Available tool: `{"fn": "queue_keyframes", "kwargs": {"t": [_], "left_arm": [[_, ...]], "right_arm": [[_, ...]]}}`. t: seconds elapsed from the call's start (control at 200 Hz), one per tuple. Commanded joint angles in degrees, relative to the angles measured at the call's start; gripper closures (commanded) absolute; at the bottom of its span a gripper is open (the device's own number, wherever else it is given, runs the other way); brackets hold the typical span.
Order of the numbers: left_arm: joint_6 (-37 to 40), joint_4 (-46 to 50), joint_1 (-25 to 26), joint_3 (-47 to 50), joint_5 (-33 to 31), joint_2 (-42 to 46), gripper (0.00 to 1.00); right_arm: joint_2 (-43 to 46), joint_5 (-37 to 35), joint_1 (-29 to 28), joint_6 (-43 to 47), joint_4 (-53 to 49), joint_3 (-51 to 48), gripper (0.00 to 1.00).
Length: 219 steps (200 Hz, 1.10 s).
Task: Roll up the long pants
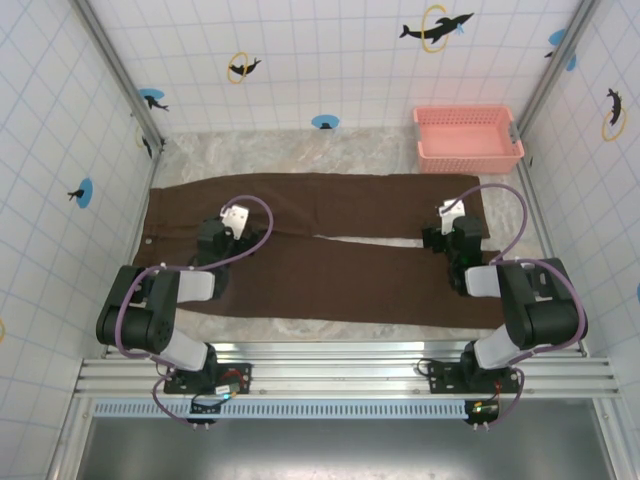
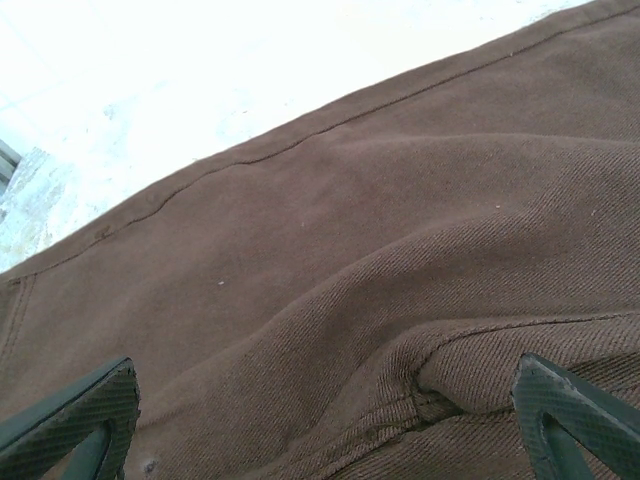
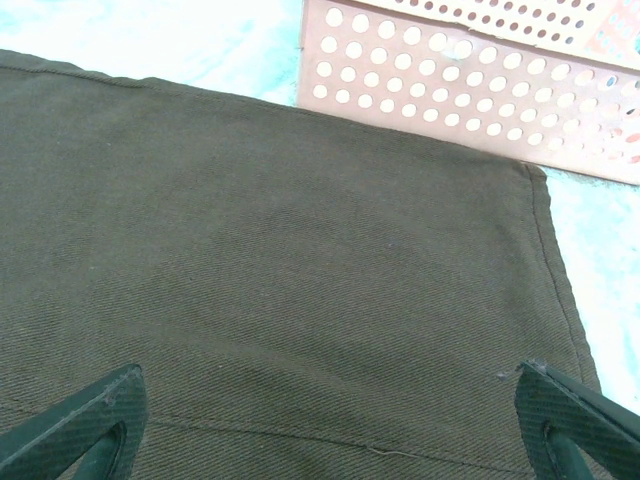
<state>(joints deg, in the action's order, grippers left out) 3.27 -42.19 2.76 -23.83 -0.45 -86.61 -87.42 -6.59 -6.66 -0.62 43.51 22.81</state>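
**Pants flat, roll not yet begun**

We see the long pants [image 1: 340, 200] spread flat across the tabletop [image 1: 300, 155]. The waist is at the left, and both legs run to the right with a thin gap between them. The hems end near the pink basket [image 1: 470, 155]. No part is folded or rolled, so we judge the whole task is left to do. Our left gripper [image 2: 325, 410] hangs over rumpled cloth near the waist end and our right gripper [image 3: 330, 415] over a leg hem. Both have jaws spread wide and hold nothing.
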Motion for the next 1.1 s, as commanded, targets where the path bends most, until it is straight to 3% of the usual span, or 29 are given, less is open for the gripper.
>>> {"fn": "queue_keyframes", "kwargs": {"t": [0.0,0.05,0.125,0.245,0.295,0.495,0.666,0.836,1.091], "left_arm": [[0.9,18.1,0.7,-10.7,-2.8,4.7,0.03],[-0.5,30.5,0.8,-18.1,-6.6,5.9,0.02],[-1.7,49.0,0.8,-30.2,-10.4,5.6,0.02],[-1.6,67.1,1.0,-42.4,-11.7,3.2,0.03],[-3.4,71.1,1.1,-44.5,-12.5,3.1,0.02],[-5.2,76.7,1.1,-45.6,-12.8,4.4,0.02],[-5.1,78.9,1.0,-46.1,-11.7,4.8,0.02],[-4.9,79.7,1.1,-46.1,-10.6,6.2,0.03],[-3.8,80.2,1.0,-45.7,-11.4,7.9,0.03]], "right_arm": [[4.6,1.5,-0.6,1.7,-12.7,7.3,0.03],[6.6,1.2,-1.5,2.9,-24.1,12.8,0.03],[10.2,0.3,-4.6,3.9,-32.1,15.9,0.06],[16.2,-10.4,-19.1,9.1,-47.3,21.1,0.06],[17.2,-11.2,-24.8,9.6,-54.4,23.6,0.07],[16.0,-8.5,-44.3,7.5,-71.7,26.3,0.14],[9.7,-6.5,-55.4,8.6,-78.0,25.4,0.22],[5.3,-3.8,-59.4,7.7,-82.3,26.2,0.28],[-1.5,1.1,-59.0,6.8,-84.2,29.5,0.32]]}}
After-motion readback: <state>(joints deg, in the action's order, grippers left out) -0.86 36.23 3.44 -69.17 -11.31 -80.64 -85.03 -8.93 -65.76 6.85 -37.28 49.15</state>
